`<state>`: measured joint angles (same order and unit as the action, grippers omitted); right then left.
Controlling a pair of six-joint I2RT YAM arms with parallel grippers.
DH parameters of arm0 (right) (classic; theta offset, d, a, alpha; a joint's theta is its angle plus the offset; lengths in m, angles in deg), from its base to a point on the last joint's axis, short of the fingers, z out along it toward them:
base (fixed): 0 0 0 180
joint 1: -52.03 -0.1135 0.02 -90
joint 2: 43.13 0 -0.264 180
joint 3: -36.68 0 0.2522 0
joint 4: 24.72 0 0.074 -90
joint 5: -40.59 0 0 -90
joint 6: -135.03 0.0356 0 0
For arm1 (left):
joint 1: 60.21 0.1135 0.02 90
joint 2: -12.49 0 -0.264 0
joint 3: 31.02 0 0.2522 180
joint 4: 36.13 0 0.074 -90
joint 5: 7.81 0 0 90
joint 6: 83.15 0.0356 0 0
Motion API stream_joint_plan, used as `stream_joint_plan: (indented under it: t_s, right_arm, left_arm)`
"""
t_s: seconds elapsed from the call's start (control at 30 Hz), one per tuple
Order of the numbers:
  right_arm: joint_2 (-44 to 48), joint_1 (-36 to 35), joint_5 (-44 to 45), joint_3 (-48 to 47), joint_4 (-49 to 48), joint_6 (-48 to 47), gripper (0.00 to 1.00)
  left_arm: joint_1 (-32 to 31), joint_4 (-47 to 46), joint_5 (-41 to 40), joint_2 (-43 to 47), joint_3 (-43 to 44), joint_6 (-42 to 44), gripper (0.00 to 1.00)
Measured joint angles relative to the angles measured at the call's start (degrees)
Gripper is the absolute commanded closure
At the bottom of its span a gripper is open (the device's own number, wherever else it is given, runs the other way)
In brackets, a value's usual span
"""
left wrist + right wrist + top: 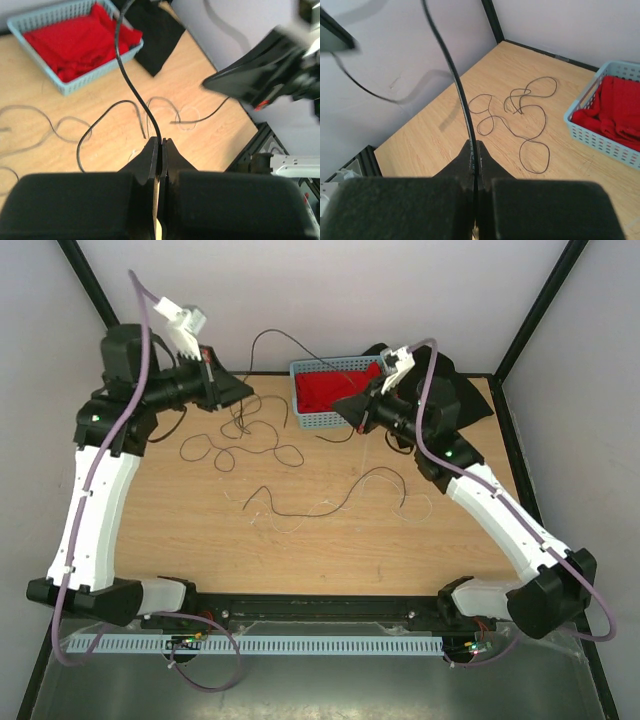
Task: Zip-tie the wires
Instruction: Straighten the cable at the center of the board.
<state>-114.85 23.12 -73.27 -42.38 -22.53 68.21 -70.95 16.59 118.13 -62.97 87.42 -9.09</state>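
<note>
Reading wrist views, I see left gripper [161, 141], right gripper [475, 144] each pinching wires [131, 86]; overhead hides this, basket [320, 422] upper-centre.

Top view: taken from high above and behind the arm bases [165, 597], angled down on the whole light wooden tabletop [330, 550]. Left wrist view: set close behind its own black fingers [149, 162], faced across the table toward the pale blue plastic mesh basket [75, 85] and the pale right wall [240, 30]. Right wrist view: set likewise behind its fingers [468, 160], faced toward the pale left wall [395, 50]. Basket, tabletop and looped thin black wires [222, 456] are shared by all three.
</note>
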Motion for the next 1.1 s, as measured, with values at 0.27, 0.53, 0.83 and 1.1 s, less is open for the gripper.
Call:
stream_joint_plan:
  t_s: [0.27, 0.53, 0.83, 1.1]
  right_arm:
    - [-2.4, 0.0, -5.2, -14.8, 12.0, -1.8, 1.00]
    - [-3.8, -0.2, -11.1, -21.0, 10.3, 4.3, 1.00]
    - [-7.8, -0.3, -13.4, -31.7, 7.6, 8.3, 1.00]
    - [-12.9, -0.3, -13.8, -45.9, 7.8, 8.7, 1.00]
  left_arm:
    - [0.0, -5.3, -1.0, 1.7, -23.3, -0.7, 0.92]
    - [0.4, -22.4, 3.0, 5.1, -37.8, -10.7, 0.66]
    - [2.8, -28.6, 5.0, 8.9, -37.8, -12.7, 0.21]
    - [5.9, -30.1, 5.8, 16.9, -40.6, -12.6, 0.16]
